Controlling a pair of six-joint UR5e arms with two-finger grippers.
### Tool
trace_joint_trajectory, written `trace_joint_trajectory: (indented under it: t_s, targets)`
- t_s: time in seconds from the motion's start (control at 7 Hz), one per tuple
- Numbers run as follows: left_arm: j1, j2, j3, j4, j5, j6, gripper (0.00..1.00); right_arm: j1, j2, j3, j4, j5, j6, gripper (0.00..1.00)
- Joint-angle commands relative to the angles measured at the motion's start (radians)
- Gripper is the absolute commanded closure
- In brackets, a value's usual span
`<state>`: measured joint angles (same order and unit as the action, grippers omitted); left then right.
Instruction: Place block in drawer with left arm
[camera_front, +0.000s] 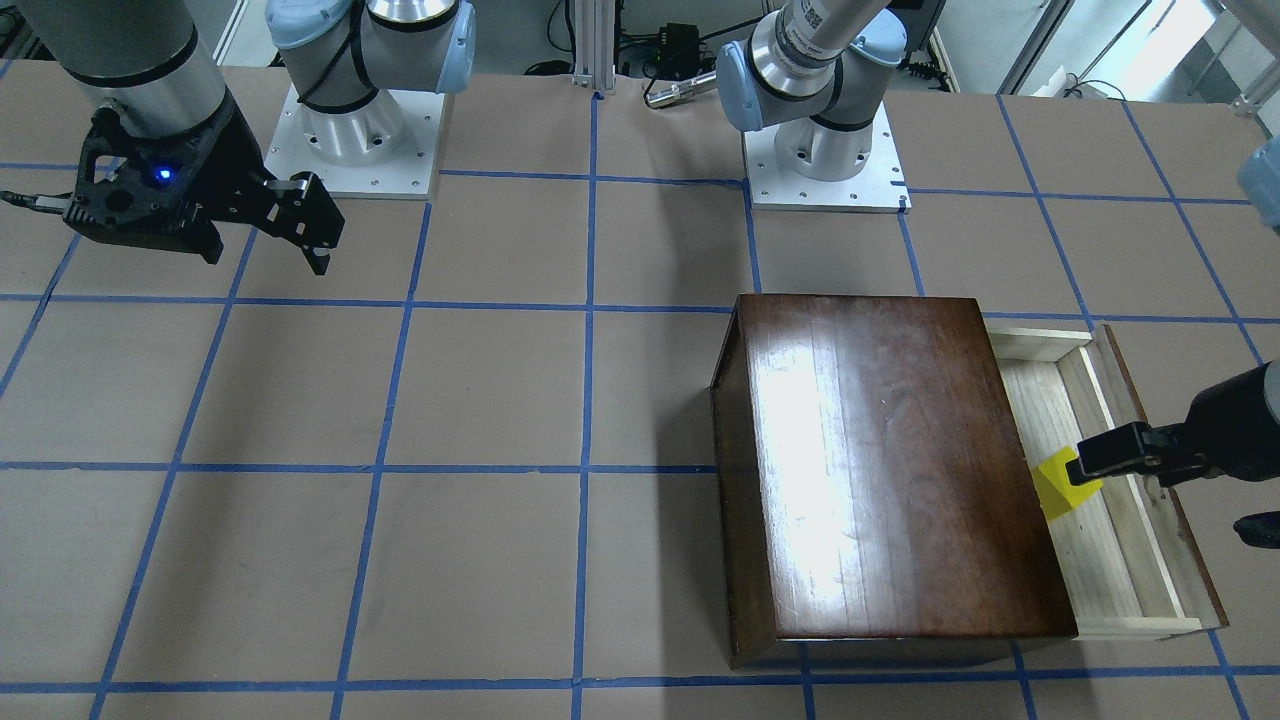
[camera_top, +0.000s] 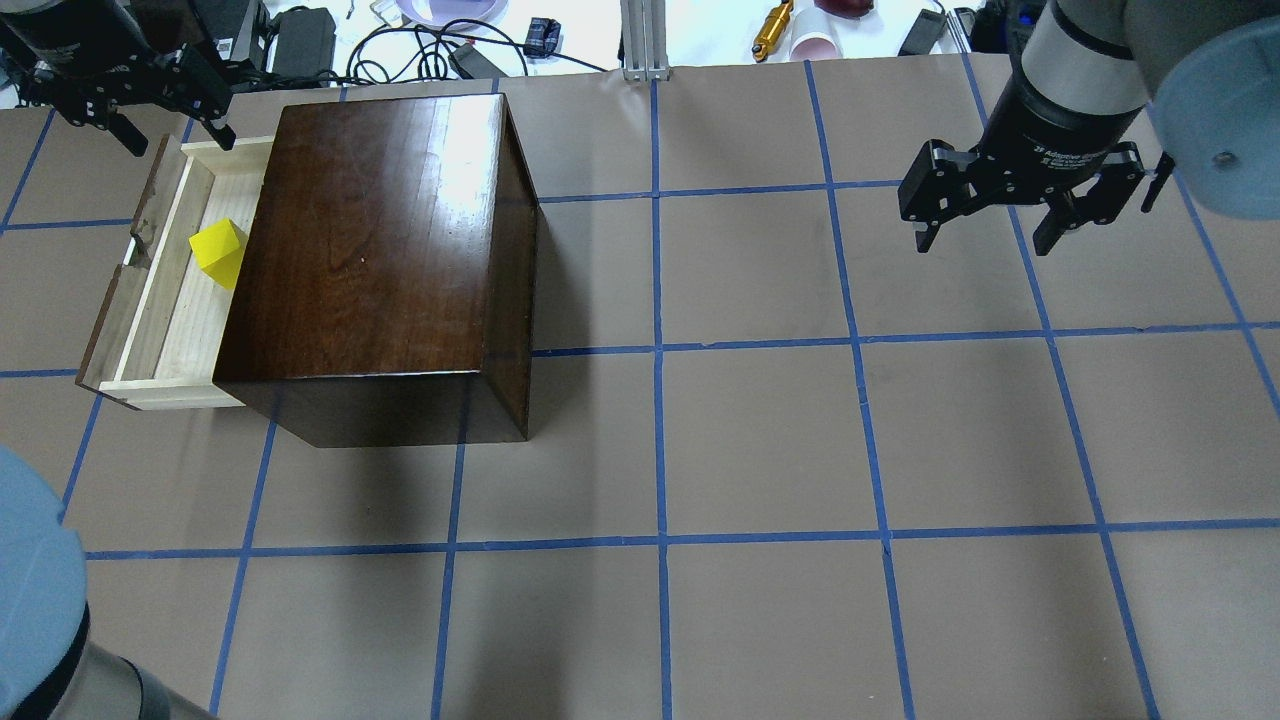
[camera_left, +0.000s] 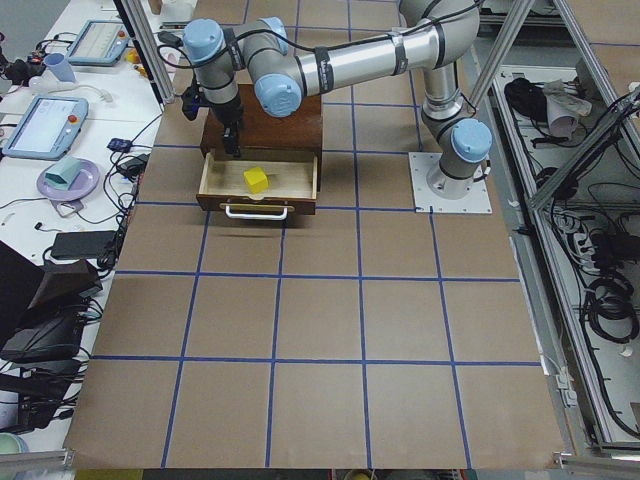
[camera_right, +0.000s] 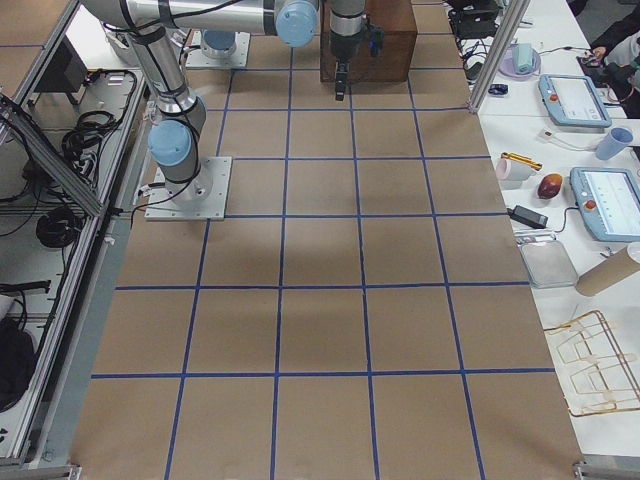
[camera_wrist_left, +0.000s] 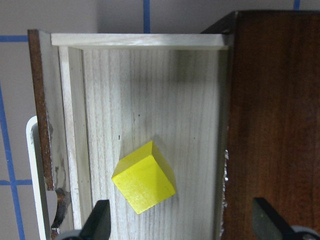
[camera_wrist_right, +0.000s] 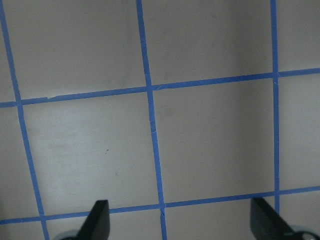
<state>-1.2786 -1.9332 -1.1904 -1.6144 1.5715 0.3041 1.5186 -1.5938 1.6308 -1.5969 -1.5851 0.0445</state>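
The small yellow block (camera_top: 218, 252) lies free on the floor of the open drawer (camera_top: 150, 300), turned at an angle and close to the dark wooden box (camera_top: 380, 240). The left wrist view shows the block (camera_wrist_left: 145, 177) on the pale wood (camera_wrist_left: 100, 100), with the white handle (camera_wrist_left: 35, 165) at the left. My left gripper (camera_top: 178, 135) hangs open and empty above the drawer, apart from the block. In the left wrist view its fingertips (camera_wrist_left: 100, 220) stand wide on either side. My right gripper (camera_top: 985, 240) is open and empty above bare table far to the right.
The box stands at the table's left far part, with the drawer pulled out to the left. Cables, power bricks and small items lie past the far edge (camera_top: 420, 45). An aluminium post (camera_top: 645, 40) stands at the middle back. The arm bases (camera_front: 825, 165) are bolted near the robot's edge.
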Motion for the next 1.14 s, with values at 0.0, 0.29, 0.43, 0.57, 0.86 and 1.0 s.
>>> trace_joint_trajectory:
  t_s: [0.0, 0.29, 0.43, 0.57, 0.86, 1.0]
  targets:
    - [-0.120, 0.080, -0.014, -0.062, 0.013, -0.189, 0.00, 0.000, 0.000, 0.001, 0.000, 0.000, 0.000, 0.00]
    - [-0.214, 0.134, -0.076, -0.073, 0.013, -0.256, 0.00, 0.000, 0.000, 0.000, 0.000, 0.000, 0.000, 0.00]
    - [-0.232, 0.167, -0.153, -0.070, 0.013, -0.272, 0.00, 0.000, 0.000, 0.000, 0.000, 0.000, 0.000, 0.00]
    - [-0.234, 0.206, -0.208, -0.067, 0.013, -0.293, 0.00, 0.000, 0.000, 0.000, 0.000, -0.001, 0.000, 0.00]
    - [-0.254, 0.250, -0.265, -0.062, 0.005, -0.301, 0.00, 0.000, 0.000, 0.000, 0.000, -0.001, 0.000, 0.00]
    - [-0.263, 0.264, -0.268, -0.062, 0.010, -0.298, 0.00, 0.000, 0.000, 0.000, 0.000, -0.001, 0.000, 0.00]
